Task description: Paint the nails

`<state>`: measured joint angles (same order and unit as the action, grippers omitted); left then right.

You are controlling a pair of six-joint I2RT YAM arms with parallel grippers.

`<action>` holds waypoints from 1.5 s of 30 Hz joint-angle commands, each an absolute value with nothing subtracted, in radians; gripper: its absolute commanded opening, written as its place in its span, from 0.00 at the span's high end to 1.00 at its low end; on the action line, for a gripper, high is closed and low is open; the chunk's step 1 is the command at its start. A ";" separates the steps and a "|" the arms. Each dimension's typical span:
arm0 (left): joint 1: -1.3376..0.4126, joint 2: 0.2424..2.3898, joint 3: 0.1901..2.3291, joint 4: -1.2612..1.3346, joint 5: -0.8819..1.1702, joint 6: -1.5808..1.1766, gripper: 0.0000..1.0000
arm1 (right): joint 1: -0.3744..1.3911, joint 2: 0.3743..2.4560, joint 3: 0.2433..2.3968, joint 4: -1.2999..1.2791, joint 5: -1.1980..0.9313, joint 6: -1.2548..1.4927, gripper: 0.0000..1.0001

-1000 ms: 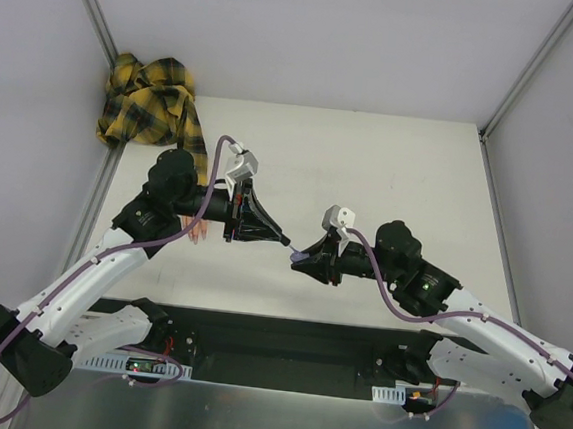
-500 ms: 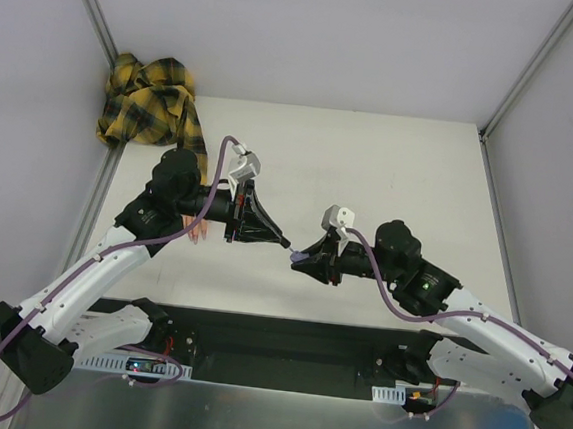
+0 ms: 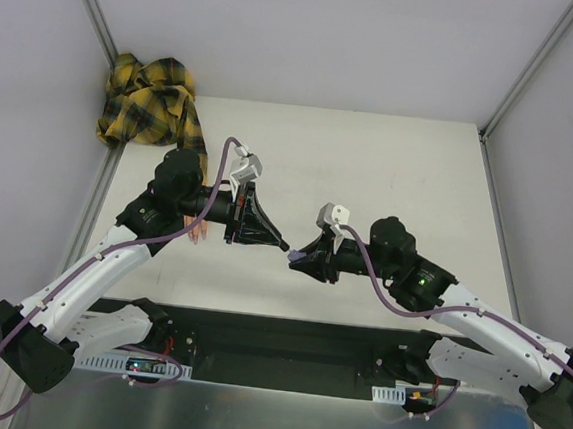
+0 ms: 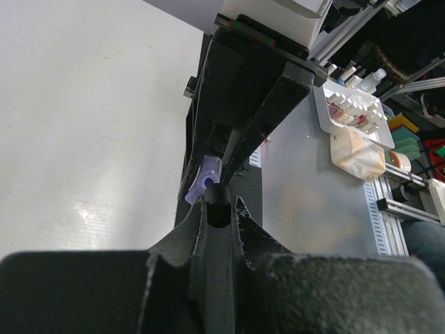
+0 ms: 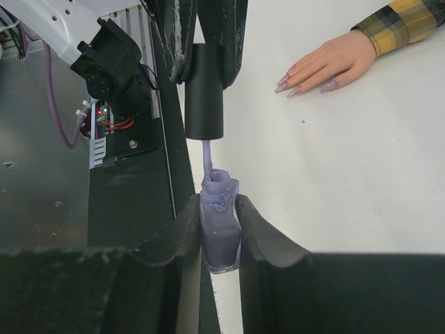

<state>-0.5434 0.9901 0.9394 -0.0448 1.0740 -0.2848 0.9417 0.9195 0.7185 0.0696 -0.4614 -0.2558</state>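
While clamped shut on small purple bottle (image 5: 220, 245), neck up and uncapped: right gripper (image 5: 220, 209). Left gripper (image 4: 217, 209) likewise closed, on black cylindrical cap (image 5: 204, 90); thin lilac brush stem (image 5: 207, 156) reaching down to bottle mouth. Bottle glassy, squarish; cap matte, smooth. Nails (image 5: 304, 87) long, pointed, purplish-pink, on flesh-coloured fake hand (image 5: 337, 56) lying flat on white table (image 5: 348, 181), well apart from bottle. Yellow-black plaid sleeve (image 5: 407, 17) at wrist.

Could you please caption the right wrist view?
Right hand grips the purple bottle; left hand holds its black cap, brush dipped in.
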 commanded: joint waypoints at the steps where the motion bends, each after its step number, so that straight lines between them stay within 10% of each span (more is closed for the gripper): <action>1: -0.546 0.989 0.962 -0.032 1.118 -0.264 1.00 | 0.948 0.919 0.775 0.107 -0.485 -0.273 1.00; 45: -0.558 0.930 1.054 -0.247 0.745 -0.138 1.00 | 0.945 1.236 1.181 0.265 -0.462 -0.307 1.00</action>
